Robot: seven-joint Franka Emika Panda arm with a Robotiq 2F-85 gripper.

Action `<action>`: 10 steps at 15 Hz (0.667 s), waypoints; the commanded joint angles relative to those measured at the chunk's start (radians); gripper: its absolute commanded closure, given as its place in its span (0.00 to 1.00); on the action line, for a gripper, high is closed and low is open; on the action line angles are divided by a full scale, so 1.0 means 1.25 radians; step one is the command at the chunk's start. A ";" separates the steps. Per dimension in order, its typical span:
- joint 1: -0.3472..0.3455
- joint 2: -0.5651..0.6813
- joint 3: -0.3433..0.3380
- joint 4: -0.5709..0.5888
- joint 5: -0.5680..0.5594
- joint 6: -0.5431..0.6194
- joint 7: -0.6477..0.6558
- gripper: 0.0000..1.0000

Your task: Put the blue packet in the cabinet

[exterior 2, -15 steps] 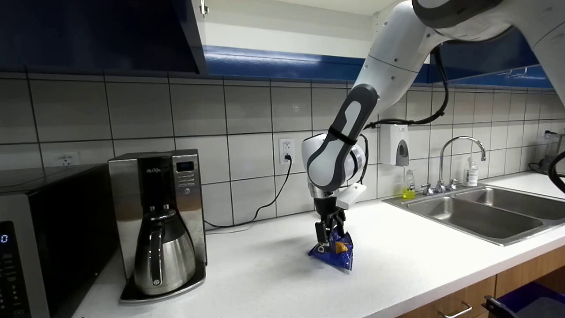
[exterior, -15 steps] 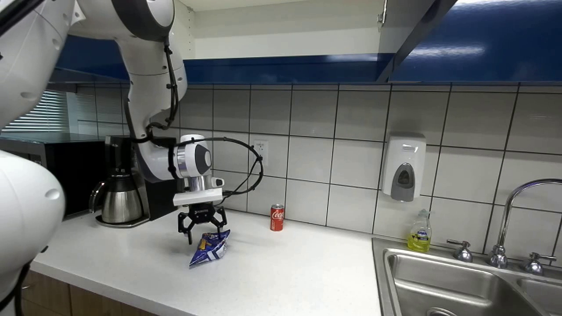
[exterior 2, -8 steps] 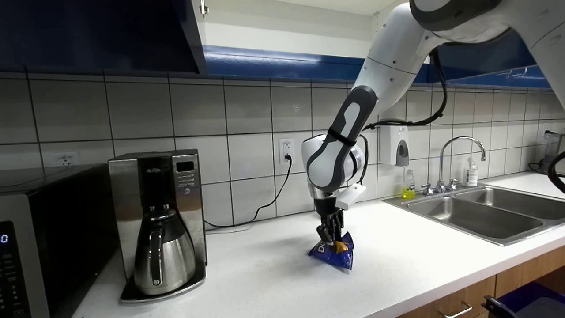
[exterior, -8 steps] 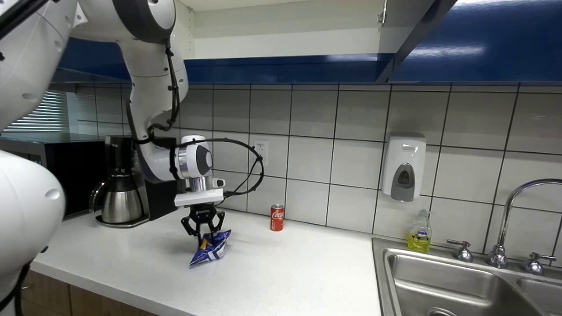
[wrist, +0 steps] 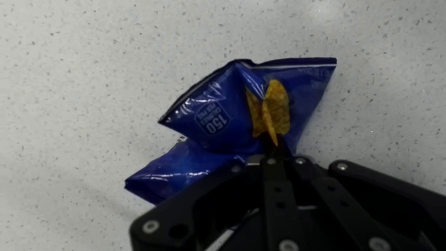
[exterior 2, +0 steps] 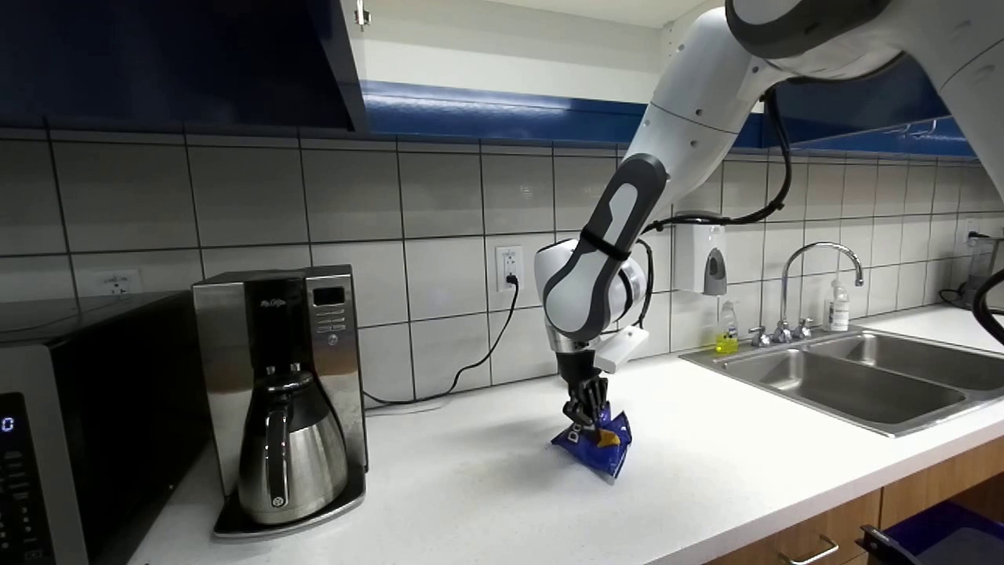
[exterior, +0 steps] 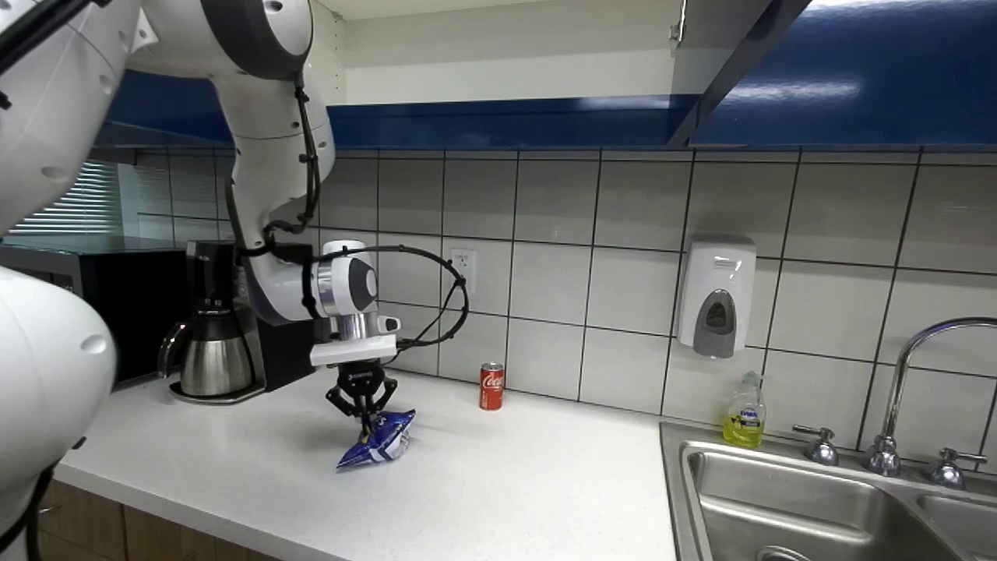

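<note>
A: Where is the crinkled blue foil packet?
B: It lies on the white speckled countertop, below the open dark blue cabinet.
A: And the black two-fingered gripper?
B: Its jaws are narrow, pinching the packet between them.

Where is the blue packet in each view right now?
In an exterior view: blue packet below and left of centre.
In an exterior view: blue packet below and right of centre.
Wrist view: blue packet at centre, partly covered.
Landmark in all three: the tool, pinching it.
</note>
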 commanded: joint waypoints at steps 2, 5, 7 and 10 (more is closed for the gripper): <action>-0.003 0.004 0.004 0.022 0.014 -0.027 0.022 1.00; -0.027 -0.021 0.025 0.011 0.085 -0.030 0.008 1.00; -0.049 -0.041 0.045 0.000 0.165 -0.033 -0.007 1.00; -0.086 -0.078 0.078 -0.021 0.303 -0.025 -0.027 1.00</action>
